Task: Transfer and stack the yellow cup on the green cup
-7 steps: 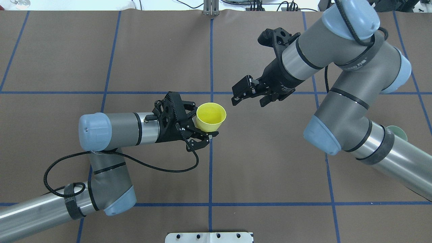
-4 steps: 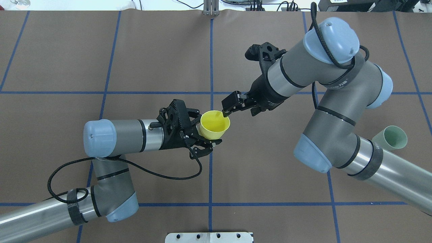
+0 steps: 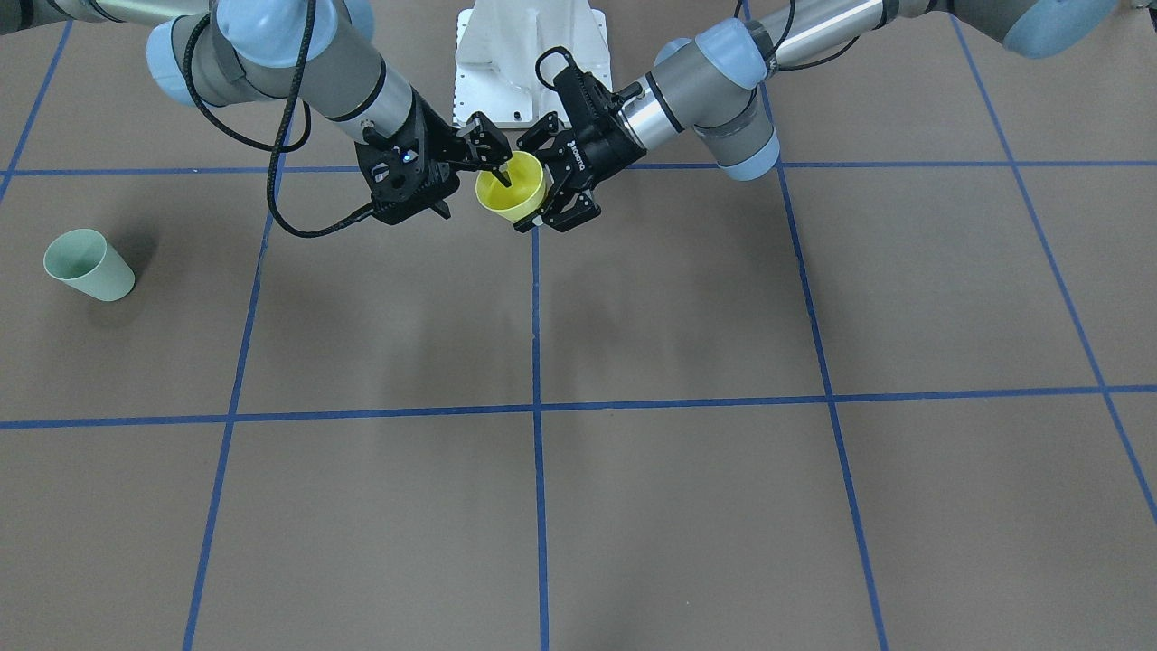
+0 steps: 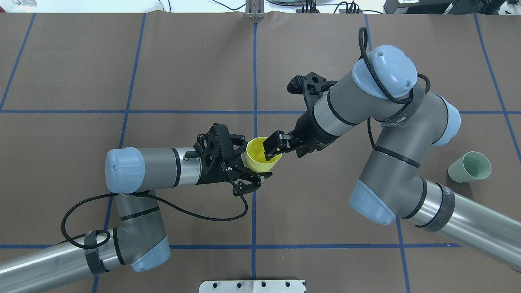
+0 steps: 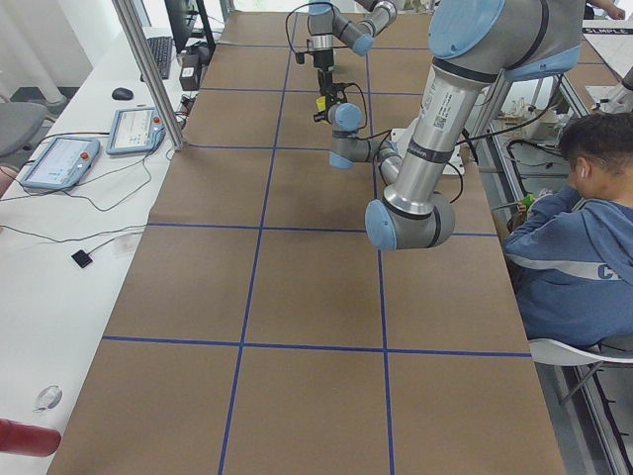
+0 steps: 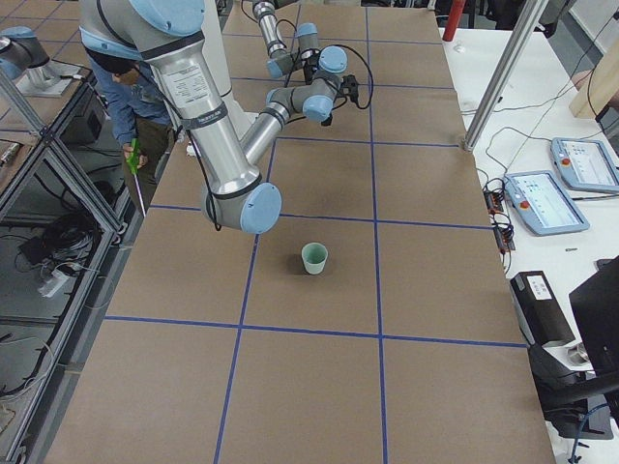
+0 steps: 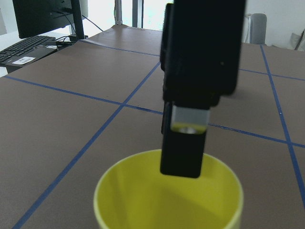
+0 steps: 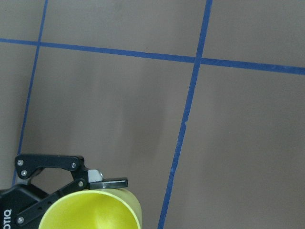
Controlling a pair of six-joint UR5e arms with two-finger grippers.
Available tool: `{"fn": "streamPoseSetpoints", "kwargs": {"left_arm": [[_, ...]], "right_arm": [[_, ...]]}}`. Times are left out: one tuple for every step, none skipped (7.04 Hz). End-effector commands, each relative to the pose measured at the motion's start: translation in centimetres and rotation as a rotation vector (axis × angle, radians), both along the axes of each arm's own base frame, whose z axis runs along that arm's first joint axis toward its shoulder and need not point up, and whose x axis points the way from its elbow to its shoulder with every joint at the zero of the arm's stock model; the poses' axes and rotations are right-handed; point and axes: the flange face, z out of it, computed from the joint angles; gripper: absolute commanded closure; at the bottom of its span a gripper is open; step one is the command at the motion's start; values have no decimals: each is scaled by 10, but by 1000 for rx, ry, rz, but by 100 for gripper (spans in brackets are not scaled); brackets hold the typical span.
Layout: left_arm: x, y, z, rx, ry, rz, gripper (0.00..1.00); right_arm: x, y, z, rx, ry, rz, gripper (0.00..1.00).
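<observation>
Small bright yellow plastic cup (image 4: 260, 156): held aloft over mid-tabletop (image 4: 325, 244), left gripper (image 4: 250, 162) fingers clenched on it.
Right gripper (image 4: 283, 148): fingers apparently spread, one inside the rim.
Pale mint-green plastic cup (image 4: 469, 167): upright, far right.
Handover unfinished; stacking remains.

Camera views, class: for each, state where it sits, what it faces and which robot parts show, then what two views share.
Front-facing: across the table, facing the robot; both arms, yellow cup.
Overhead: behind the robot, looking down; left gripper, right gripper.
Exterior left: table's left end; left arm nearest.
Exterior right: table's right end; right arm nearest.
Left wrist: over the cup; right gripper's finger.
Right wrist: looking down; left gripper's finger.
Shared: front-facing and overhead show the green cup.
</observation>
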Motion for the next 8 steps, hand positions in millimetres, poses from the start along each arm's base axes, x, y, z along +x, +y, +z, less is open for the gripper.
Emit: {"fn": "streamPoseSetpoints", "kwargs": {"left_arm": [[7,8,0,7,-1,13,100],[7,10,-1,13,0,13,100],[9,12,-3,17,2,15,100],[12,16,-4,17,3,22,100],[13,18,-5,18,5,25,100],[13,18,-9,20,10,25,100],[13,18,-9,21,12,25,84],[13,19,-10,23,16,26,78]], "right_arm": [[-3,6,-1,-6,-7,-24,38],[-3,7,0,-9,-7,-30,39],[-3,7,0,-11,-8,-32,51],[-3,8,-2,-9,-12,-34,74],[-1,8,-4,-8,-16,-33,100],[0,8,-2,-15,-17,-42,100],[1,9,-2,-21,-20,-51,100],[2,9,-2,-22,-21,-52,100]]}}
